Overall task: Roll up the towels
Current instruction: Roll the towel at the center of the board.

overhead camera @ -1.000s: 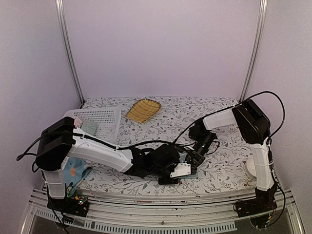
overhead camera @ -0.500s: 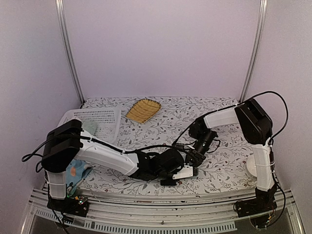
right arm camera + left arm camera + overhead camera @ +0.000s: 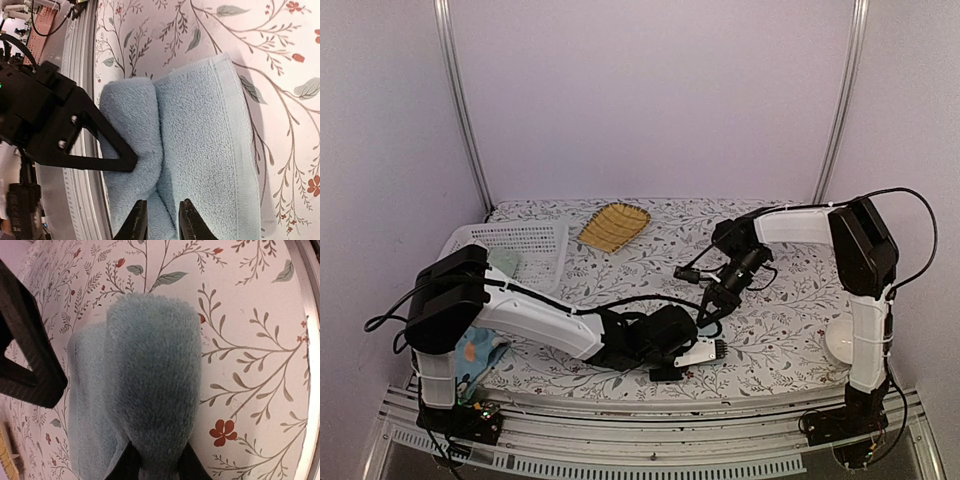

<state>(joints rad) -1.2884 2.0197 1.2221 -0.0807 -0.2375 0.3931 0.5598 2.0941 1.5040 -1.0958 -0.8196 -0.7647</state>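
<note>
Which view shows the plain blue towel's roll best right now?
Right wrist: the towel shows nearly whole, rolled part beside flat part. Left wrist sees mostly the roll, close up. In the top view the left arm hides it.

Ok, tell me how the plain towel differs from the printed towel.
The plain towel is partly rolled in the left gripper; the printed towel lies crumpled and untouched by the left arm's base. The printed towel shows an orange mark, the plain towel none. Both are light blue.
</note>
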